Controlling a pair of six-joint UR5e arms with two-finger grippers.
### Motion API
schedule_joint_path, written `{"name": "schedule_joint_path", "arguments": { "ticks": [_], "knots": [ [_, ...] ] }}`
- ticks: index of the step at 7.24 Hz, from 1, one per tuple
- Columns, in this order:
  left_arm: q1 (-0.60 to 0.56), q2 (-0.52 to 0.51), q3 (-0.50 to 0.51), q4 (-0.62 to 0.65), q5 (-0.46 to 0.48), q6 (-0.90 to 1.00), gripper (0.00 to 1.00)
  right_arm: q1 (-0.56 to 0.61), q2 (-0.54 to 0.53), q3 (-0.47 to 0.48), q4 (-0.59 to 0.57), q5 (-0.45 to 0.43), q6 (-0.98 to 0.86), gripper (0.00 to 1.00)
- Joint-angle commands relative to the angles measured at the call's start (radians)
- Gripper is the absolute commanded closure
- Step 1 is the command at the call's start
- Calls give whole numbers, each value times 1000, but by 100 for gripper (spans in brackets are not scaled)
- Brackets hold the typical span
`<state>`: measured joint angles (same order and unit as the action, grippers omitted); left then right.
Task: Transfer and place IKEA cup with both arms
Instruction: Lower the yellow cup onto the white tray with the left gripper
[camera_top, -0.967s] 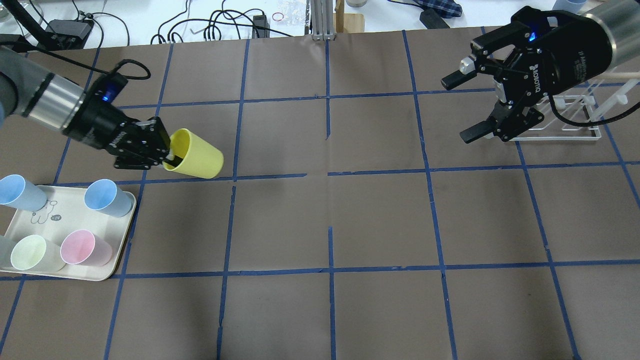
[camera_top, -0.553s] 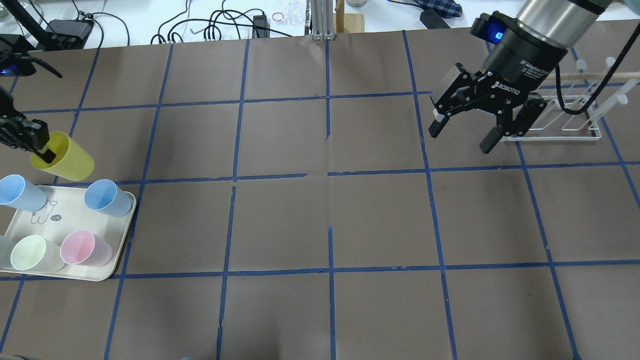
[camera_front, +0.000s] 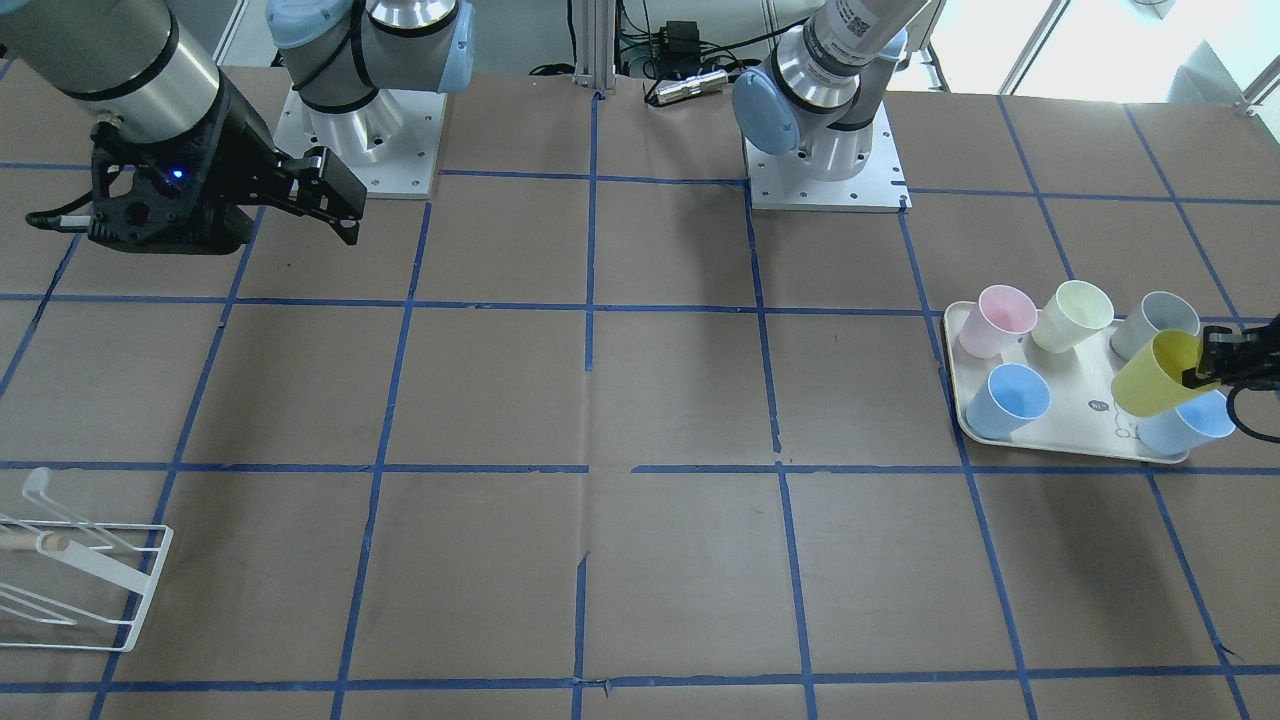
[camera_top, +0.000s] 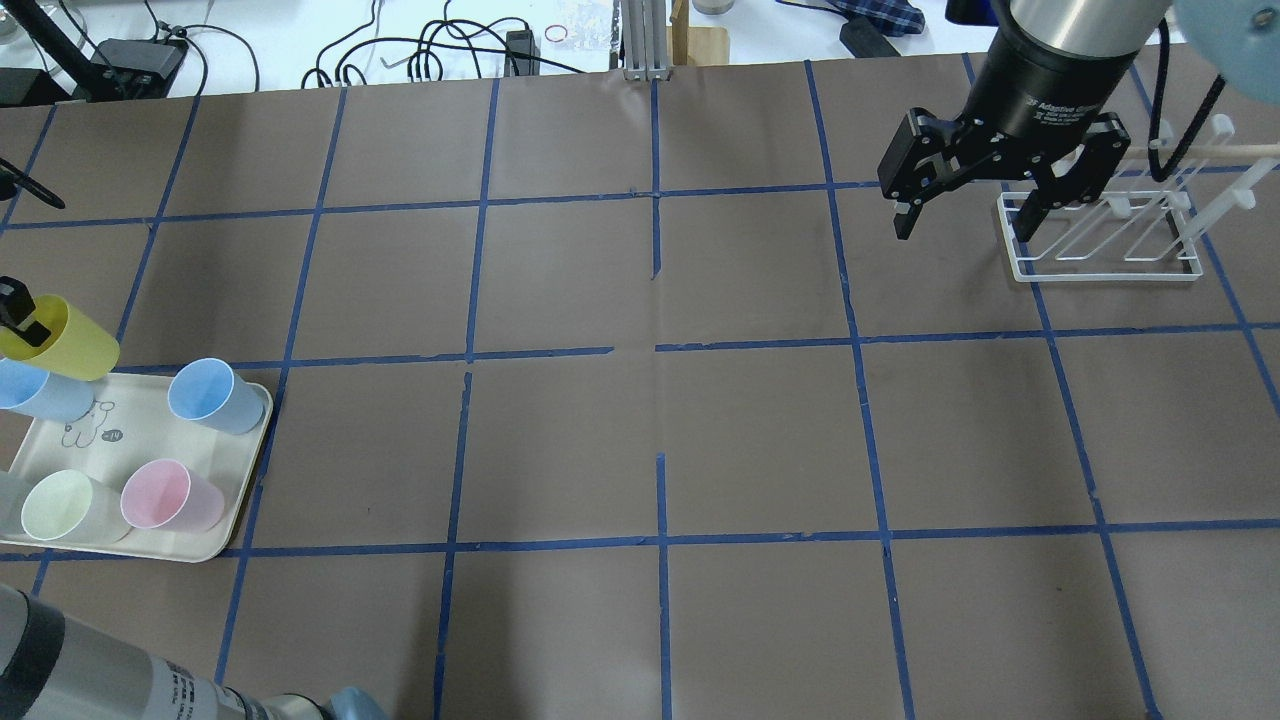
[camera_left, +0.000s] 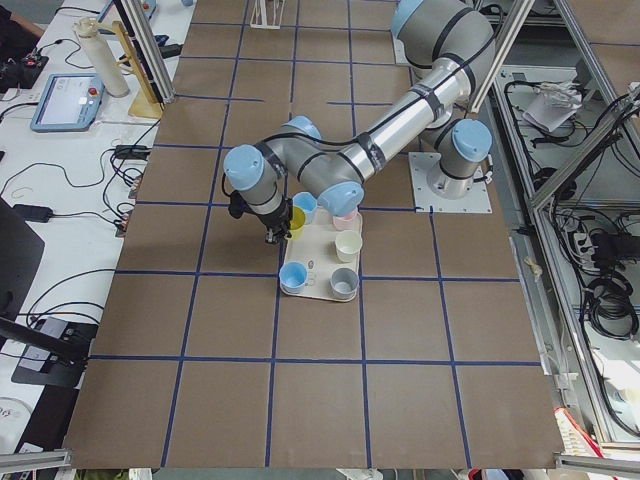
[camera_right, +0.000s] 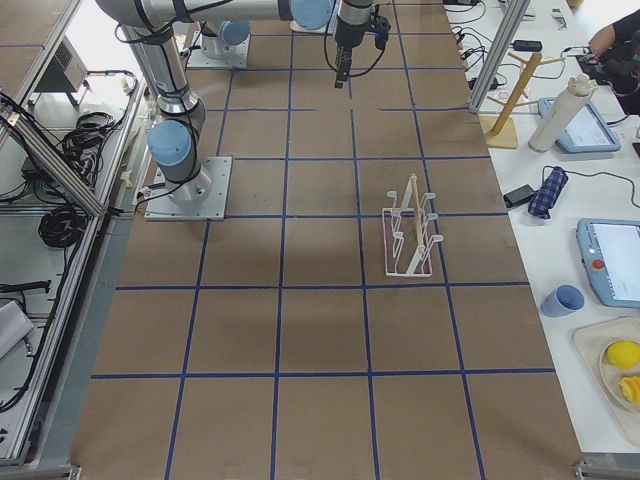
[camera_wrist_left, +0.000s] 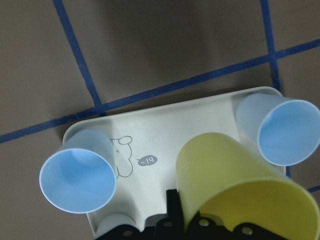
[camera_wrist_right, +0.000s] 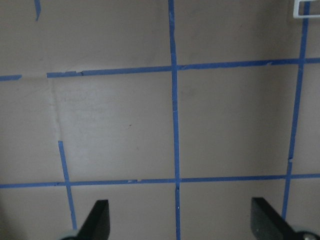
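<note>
The bright yellow IKEA cup (camera_top: 62, 340) hangs tilted above the far left corner of the cream tray (camera_top: 150, 440), just over a light-blue cup (camera_top: 40, 390). My left gripper (camera_top: 18, 318) is shut on its rim, with one finger inside the cup. In the left wrist view the yellow cup (camera_wrist_left: 240, 190) hangs over the tray (camera_wrist_left: 165, 125) between two blue cups. It also shows in the front-facing view (camera_front: 1155, 375). My right gripper (camera_top: 965, 228) is open and empty above the table at the far right, next to the white rack (camera_top: 1100, 240). Its fingers (camera_wrist_right: 97, 220) frame bare brown paper.
The tray also holds a second light-blue cup (camera_top: 215, 395), a pink cup (camera_top: 165, 495), a pale cream-yellow cup (camera_top: 65, 505) and a grey cup (camera_front: 1160, 320). Blue tape lines grid the brown table. Cables and boxes lie beyond the far edge.
My left gripper has carried the yellow cup leftward, from right of the tray to over its far left corner. My right gripper has turned and moved back beside the rack, still open.
</note>
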<state>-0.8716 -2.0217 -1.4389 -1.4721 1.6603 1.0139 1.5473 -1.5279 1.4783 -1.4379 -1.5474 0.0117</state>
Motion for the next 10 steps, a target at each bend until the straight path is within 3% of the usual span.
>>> {"name": "schedule_joint_path", "arguments": {
  "ticks": [1, 5, 6, 8, 10],
  "knots": [
    [-4, -58, -8, 23, 1, 20, 100, 36, -3, 5, -122, -66, 19, 4],
    [-4, -103, -14, 29, -2, 86, 100, 39, -15, 19, -255, -45, 1, 0],
    [-6, -120, -11, 83, -1, 81, 100, 39, -17, 16, -240, 7, -25, 0],
    [-7, -137, -11, 110, -1, 78, 100, 37, -31, 14, -127, 6, -32, 0],
    [-13, -117, -15, 87, -2, 74, 100, 37, -34, 17, -102, 7, -33, 0]
  ]
}}
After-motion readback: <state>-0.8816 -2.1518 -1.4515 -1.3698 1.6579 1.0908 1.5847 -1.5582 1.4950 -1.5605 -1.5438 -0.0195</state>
